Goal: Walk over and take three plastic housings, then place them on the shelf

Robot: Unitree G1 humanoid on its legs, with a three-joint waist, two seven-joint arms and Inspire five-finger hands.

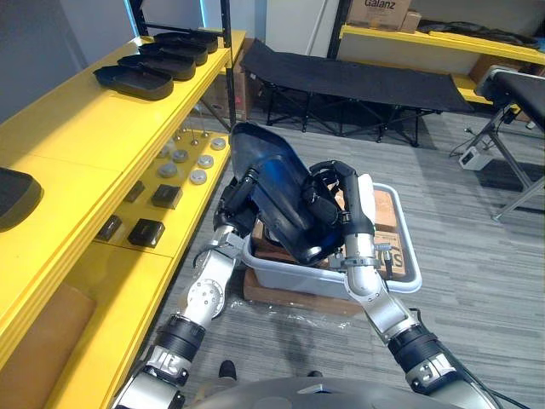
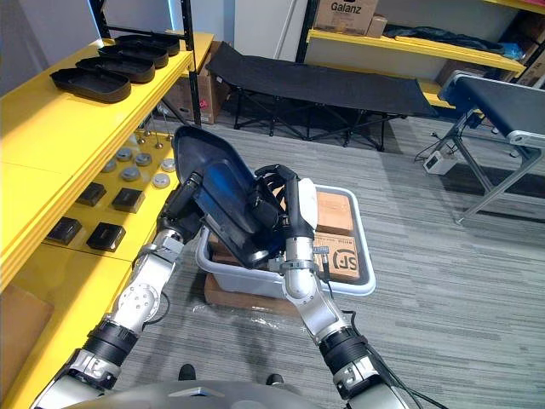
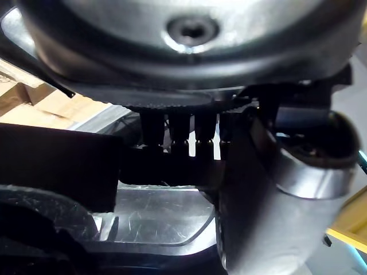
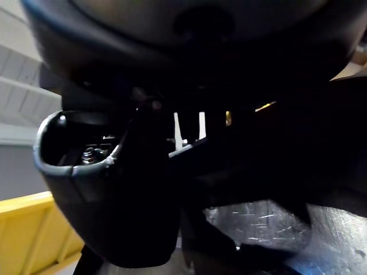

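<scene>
A dark plastic housing (image 1: 272, 183) is held up at the centre of the frame, tilted with its narrow end toward the upper left and its lower end over a grey bin (image 1: 410, 256). It is gripped from both sides. The left arm is brought in from the lower left and bent upward, and the left hand (image 1: 236, 203) is set against the housing's left edge. Its fingers are curled round the part. The right arm is raised from the lower right with the forearm nearly upright. The right hand (image 1: 330, 209) is wrapped over the housing's right edge, with the fingers curled round the rim and the black thumb laid on the housing's face. The bin is seated on a flat cardboard box (image 1: 281, 296) on the grey floor, and brown cardboard pieces (image 1: 387, 209) are seen inside it. A yellow shelf (image 1: 77, 136) is seen along the left side. Four more housings (image 1: 132, 81) are lined up on its top level at the upper left. Small black blocks (image 1: 146, 232) and round metal discs (image 1: 197, 176) are laid out on its lower level. A black folding cot (image 1: 358, 81) is stood at the upper centre.
</scene>
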